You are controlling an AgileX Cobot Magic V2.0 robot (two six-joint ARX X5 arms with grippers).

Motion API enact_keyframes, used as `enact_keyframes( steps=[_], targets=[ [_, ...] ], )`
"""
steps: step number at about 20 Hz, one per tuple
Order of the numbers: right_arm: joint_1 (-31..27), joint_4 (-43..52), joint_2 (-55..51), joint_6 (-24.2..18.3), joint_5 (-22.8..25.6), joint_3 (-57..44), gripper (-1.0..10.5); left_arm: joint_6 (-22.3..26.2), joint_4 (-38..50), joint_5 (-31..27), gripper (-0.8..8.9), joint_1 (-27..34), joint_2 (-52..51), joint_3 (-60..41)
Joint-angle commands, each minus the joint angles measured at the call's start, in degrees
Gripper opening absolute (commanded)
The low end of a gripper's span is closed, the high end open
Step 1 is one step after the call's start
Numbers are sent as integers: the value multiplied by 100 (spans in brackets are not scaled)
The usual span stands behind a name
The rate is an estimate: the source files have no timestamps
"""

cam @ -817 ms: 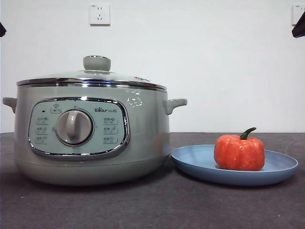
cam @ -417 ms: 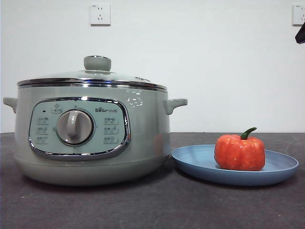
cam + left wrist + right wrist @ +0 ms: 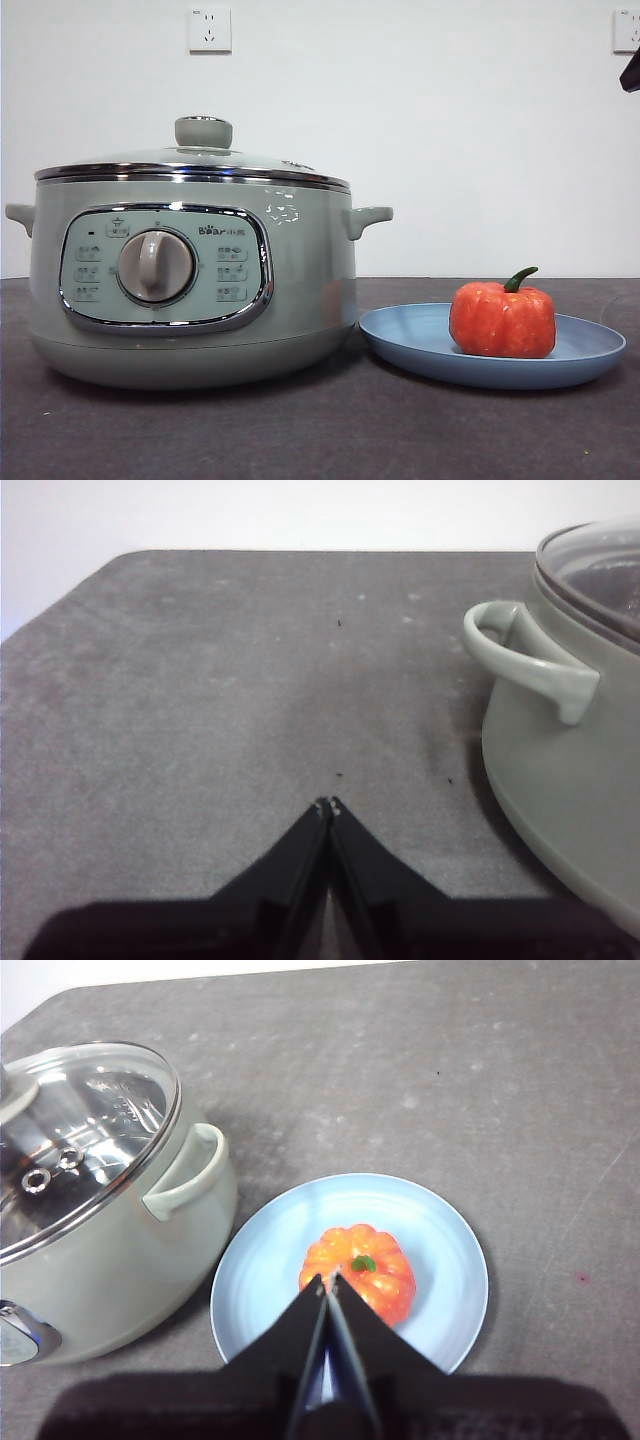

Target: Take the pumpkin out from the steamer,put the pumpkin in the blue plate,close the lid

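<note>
- Front view shows one steamer [image 3: 190, 280] on the left half of the dark table [image 3: 320, 430], its control panel and single round dial [image 3: 156, 266] facing the camera, one small handle [image 3: 368, 218] sticking out to each side.
- One lid [image 3: 195, 160] sits flat on the steamer's chrome rim, its squat green knob [image 3: 203, 131] pointing straight up; through the glass in the right wrist view [image 3: 85, 1130] the inside looks dark with a few round metal fittings.
- One blue plate [image 3: 590, 350] lies flat on the table just beside the steamer's right side, toward the right edge; whether its rim touches the pot wall cannot be told.
- One pumpkin [image 3: 502, 320] rests upright on the plate, a little right of its middle in the front view, its squat body wider than tall and its axis vertical.
- Its green stem [image 3: 520, 279] rises from the top and curves toward the right edge of the table.
- Right gripper [image 3: 327, 1282] hangs high above the table, off to the right of the plate, jaws pressed together with nothing between them.
- Left gripper [image 3: 326, 805] hangs over bare table beyond the steamer's left handle [image 3: 530, 665], jaws likewise pressed together and holding nothing.
- Two wall sockets show on the white wall, one above the steamer [image 3: 209, 29] and one at the top right corner [image 3: 625, 28].
</note>
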Motion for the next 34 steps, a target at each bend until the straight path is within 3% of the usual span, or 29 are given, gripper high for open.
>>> enact_keyframes(
  steps=[1,18,21,23,26,28,34],
  targets=[
    [9,33,-4,57,17,-42,-17,-37,-37,11,-4,22,-22,-55],
    [-66,-140,-295,-83,146,-44,-17,-37,-66,7,-3,22,-22,-55],
    [-879,-424,-1165,-616,-120,-170,-17,-37,-68,4,-4,22,-22,-55],
    [-1740,-282,-1738,-824,-457,-466,-17,-37,-68,9,-4,22,-22,-55],
    [-2570,127,-2396,-1204,-601,-1097,-17,-37,-68,7,-4,22,-22,-55],
    [-2809,433,-2732,-1346,-938,-1615,-17,-37,-68,7,-3,22,-22,-55],
    [-2844,1043,-3023,-1381,-1099,-2542,-17,-37,-68,11,-4,22,-22,-55]
  ],
)
